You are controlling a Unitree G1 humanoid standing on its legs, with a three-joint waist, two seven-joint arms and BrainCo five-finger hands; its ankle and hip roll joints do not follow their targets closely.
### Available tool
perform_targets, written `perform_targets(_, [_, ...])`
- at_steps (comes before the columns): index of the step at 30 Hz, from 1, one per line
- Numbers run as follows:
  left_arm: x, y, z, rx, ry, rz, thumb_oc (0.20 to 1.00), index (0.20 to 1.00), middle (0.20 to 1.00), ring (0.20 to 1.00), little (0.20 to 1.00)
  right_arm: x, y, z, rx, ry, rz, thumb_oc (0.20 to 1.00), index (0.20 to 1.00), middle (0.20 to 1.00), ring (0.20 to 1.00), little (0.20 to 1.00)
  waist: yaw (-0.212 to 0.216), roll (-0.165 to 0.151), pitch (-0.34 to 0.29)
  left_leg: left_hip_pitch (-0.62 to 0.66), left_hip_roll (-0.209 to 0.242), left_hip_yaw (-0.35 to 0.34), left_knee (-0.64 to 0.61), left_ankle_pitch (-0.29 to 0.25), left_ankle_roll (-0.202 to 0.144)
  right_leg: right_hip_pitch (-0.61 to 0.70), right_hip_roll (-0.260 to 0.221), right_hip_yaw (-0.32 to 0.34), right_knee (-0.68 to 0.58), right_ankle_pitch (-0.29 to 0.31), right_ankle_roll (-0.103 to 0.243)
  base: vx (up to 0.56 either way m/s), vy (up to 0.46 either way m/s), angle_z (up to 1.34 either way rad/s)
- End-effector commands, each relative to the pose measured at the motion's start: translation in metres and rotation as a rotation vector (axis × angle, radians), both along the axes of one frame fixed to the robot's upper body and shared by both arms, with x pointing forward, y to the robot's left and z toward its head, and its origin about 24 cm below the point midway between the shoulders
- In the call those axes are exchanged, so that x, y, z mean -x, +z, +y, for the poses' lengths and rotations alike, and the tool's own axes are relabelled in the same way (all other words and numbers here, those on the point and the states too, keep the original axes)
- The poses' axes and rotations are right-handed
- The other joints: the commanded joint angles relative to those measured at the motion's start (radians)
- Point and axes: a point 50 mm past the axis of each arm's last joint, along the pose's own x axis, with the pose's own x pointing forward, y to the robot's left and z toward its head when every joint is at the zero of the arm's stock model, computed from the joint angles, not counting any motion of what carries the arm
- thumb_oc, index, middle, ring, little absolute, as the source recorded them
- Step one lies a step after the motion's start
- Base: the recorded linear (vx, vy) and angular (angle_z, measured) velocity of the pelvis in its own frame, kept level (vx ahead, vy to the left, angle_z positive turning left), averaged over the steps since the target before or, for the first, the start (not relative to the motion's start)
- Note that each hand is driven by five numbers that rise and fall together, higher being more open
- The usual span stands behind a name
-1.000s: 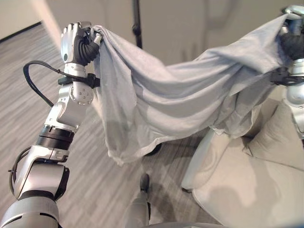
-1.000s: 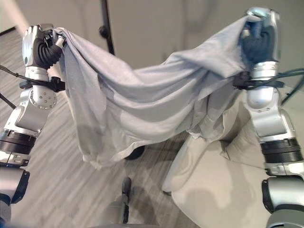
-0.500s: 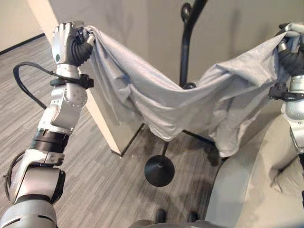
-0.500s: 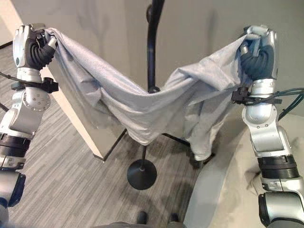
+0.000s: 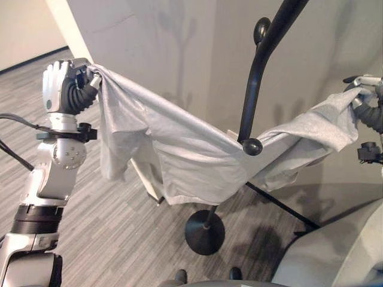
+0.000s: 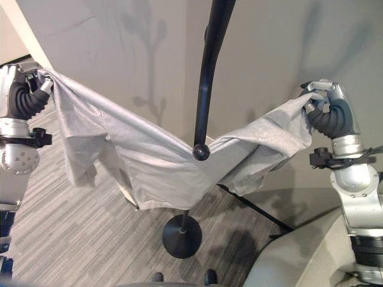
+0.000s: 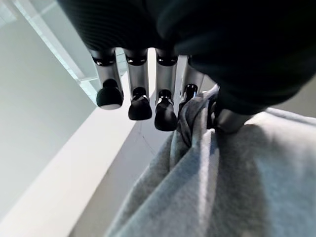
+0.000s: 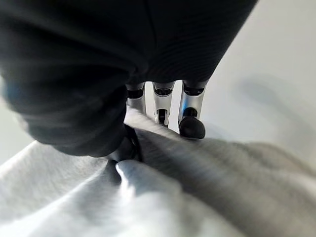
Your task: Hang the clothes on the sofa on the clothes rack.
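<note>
Robot hands (image 6: 326,110) (image 5: 66,86), shirt (image 5: 191,155) in front of rack (image 5: 257,84)

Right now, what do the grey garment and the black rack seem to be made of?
The grey garment looks like soft, matte knit fabric, maybe cotton jersey: it sags and folds between the left hand and the right hand. The clothes rack seems to be black painted metal, though it could be plastic: a smooth curved tube with a slight sheen and a ball tip.

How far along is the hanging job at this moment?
Done: the grey shirt is off the sofa. In hand: left hand and right hand pinch it, spread before the black rack. Left: draping it over a rack hook and letting go.
</note>
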Motion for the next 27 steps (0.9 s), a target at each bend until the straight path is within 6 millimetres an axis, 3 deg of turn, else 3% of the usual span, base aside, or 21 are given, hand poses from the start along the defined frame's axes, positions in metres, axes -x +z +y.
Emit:
perform_targets(1, [0.008, 0.019, 0.02, 0.031, 0.044, -0.075, 0.2, 0.2, 0.2, 0.2, 0.2, 0.014, 0.024, -0.024, -0.057, -0.041, -0.104, 0.2, 0.2, 0.2, 0.2, 0.2, -0.02, -0.001, -0.104, -0.042, 0.05, -0.014, 0.003, -0.036, -0.079, 0.036, -0.057, -0.062, 0.004, -0.073, 0.087, 0.02, -0.028, -0.07])
perform_targets(7, [0.018, 0.01, 0.029, 0.08, 0.051, -0.068, 0.2, 0.2, 0.2, 0.2, 0.2, 0.02, 0.027, -0.019, -0.129, 0.051, -0.128, 0.2, 0.2, 0.2, 0.2, 0.2, -0.021, 0.006, -0.108, -0.038, 0.055, -0.009, 0.003, -0.036, -0.081, 0.039, -0.056, -0.065, 0.004, -0.077, 0.084, 0.01, -0.02, -0.09])
perform_targets(15, [0.032, 0.016, 0.032, 0.081, 0.016, -0.081, 0.2, 0.2, 0.2, 0.2, 0.2, 0.026, 0.043, -0.016, -0.152, 0.236, -0.084, 0.2, 0.2, 0.2, 0.2, 0.2, -0.017, 0.008, -0.113, -0.039, 0.06, -0.014, 0.003, -0.032, -0.086, 0.036, -0.055, -0.063, 0.004, -0.076, 0.083, 0.0, -0.004, 0.01])
perform_targets(21, [0.054, 0.025, 0.029, 0.205, -0.202, -0.119, 0.2, 0.2, 0.2, 0.2, 0.2, 0.028, 0.041, -0.02, -0.229, 0.409, 0.028, 0.2, 0.2, 0.2, 0.2, 0.2, -0.01, 0.012, -0.118, -0.042, 0.059, -0.01, 0.003, -0.029, -0.086, 0.027, -0.056, -0.063, 0.004, -0.069, 0.086, -0.02, 0.0, -0.01])
perform_targets(22, [0.061, 0.024, 0.028, 0.274, -0.317, -0.1, 0.2, 0.2, 0.2, 0.2, 0.2, 0.031, 0.037, -0.024, -0.25, 0.447, 0.062, 0.2, 0.2, 0.2, 0.2, 0.2, -0.006, 0.013, -0.121, -0.043, 0.06, -0.011, 0.003, -0.028, -0.086, 0.029, -0.055, -0.067, 0.004, -0.072, 0.086, 0.0, 0.0, 0.0])
perform_targets(27, [0.072, 0.025, 0.028, 0.392, -0.491, -0.091, 0.2, 0.2, 0.2, 0.2, 0.2, 0.03, 0.033, -0.028, -0.241, 0.455, 0.123, 0.2, 0.2, 0.2, 0.2, 0.2, 0.004, 0.011, -0.133, -0.042, 0.061, -0.018, 0.003, -0.027, -0.088, 0.038, -0.054, -0.075, 0.004, -0.078, 0.084, 0.0, -0.005, 0.01])
